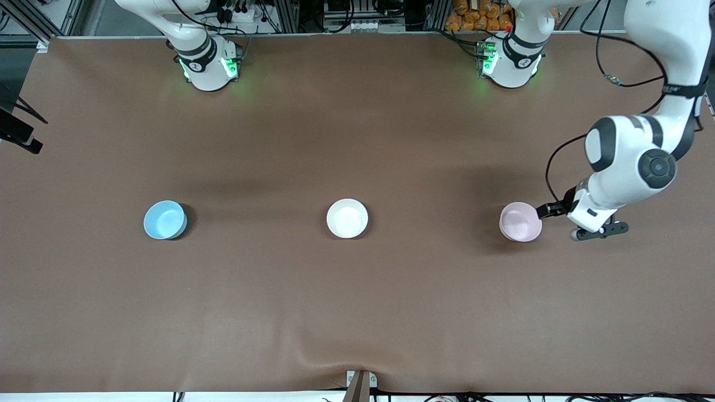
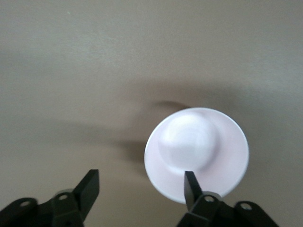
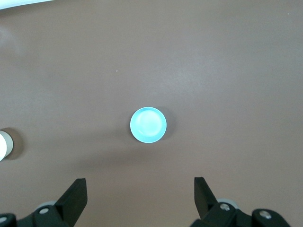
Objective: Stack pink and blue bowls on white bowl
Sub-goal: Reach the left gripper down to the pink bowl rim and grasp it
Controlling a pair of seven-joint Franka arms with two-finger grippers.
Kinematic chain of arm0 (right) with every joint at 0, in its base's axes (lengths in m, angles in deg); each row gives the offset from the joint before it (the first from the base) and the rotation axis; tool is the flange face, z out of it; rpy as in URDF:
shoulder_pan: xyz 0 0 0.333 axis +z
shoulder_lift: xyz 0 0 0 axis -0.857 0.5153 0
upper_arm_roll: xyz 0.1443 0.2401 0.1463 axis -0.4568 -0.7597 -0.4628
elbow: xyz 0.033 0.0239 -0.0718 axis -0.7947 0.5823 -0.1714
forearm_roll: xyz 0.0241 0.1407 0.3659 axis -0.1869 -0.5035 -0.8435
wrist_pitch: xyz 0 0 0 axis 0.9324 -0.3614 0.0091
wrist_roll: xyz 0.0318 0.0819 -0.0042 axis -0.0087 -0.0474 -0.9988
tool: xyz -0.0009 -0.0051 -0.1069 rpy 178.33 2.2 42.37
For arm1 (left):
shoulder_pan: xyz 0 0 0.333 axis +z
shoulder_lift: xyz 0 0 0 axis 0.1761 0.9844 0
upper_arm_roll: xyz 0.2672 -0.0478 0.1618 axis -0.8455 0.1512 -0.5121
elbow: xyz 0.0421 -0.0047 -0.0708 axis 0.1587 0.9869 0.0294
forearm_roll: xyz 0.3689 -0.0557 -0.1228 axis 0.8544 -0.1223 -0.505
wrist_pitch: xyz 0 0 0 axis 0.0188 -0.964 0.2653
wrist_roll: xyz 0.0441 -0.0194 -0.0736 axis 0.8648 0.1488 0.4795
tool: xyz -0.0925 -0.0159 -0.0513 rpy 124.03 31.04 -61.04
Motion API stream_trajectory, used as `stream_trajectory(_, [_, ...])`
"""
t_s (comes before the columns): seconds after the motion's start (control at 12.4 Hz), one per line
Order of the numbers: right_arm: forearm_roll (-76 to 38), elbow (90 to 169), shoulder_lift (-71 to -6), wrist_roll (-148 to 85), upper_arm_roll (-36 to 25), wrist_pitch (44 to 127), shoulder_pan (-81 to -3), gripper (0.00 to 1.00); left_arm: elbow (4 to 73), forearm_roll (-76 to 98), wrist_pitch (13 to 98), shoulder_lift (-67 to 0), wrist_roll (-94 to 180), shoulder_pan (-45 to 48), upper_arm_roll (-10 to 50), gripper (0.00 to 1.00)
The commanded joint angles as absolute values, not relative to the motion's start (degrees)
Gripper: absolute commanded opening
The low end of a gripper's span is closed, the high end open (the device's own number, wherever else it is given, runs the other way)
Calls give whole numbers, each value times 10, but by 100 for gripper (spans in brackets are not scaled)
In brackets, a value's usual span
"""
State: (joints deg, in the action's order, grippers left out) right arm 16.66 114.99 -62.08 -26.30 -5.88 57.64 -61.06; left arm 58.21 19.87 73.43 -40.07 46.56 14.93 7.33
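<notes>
Left gripper (image 1: pixel 550 218), fingers spread and holding nothing, is coming down above the rim of the pink bowl (image 1: pixel 520 221) toward the left arm's table edge, not yet touching; the glossy bowl is looking light, rigid and slippery, best pinched across its rim, while the right gripper (image 3: pixel 140 198) is waiting, spread and unladen, high over the blue bowl (image 1: pixel 165 220), with the white bowl (image 1: pixel 347 218) sitting mid-table.

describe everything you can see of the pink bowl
The pink bowl is small, round, plain and glossy, very pale pink, like ceramic or plastic. It sits upright on the brown table, empty, toward the left arm's end, in line with the white bowl. The left tool is open above its rim; one finger shows over the rim's edge, though not yet touching.
</notes>
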Motion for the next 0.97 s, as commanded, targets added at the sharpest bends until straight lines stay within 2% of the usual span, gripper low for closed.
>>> stream_trajectory(0.0, [165,1138,-615,-260,-54,568,-607,100,580,204,773,-368,464,151,75,72])
stream_trajectory(0.24, [164,1137,-615,-260,-55,568,-603,100,579,204,782,-354,464,152,75,65])
stream_trajectory(0.48, [163,1136,-616,-262,-57,568,-601,100,579,205,784,-344,464,150,75,39])
stream_trajectory(0.73, [164,1136,-616,-263,-57,569,-603,100,579,204,787,-339,464,152,75,24])
stream_trajectory(0.89, [165,1136,-616,-266,-57,572,-604,100,580,204,787,-339,465,152,77,8])
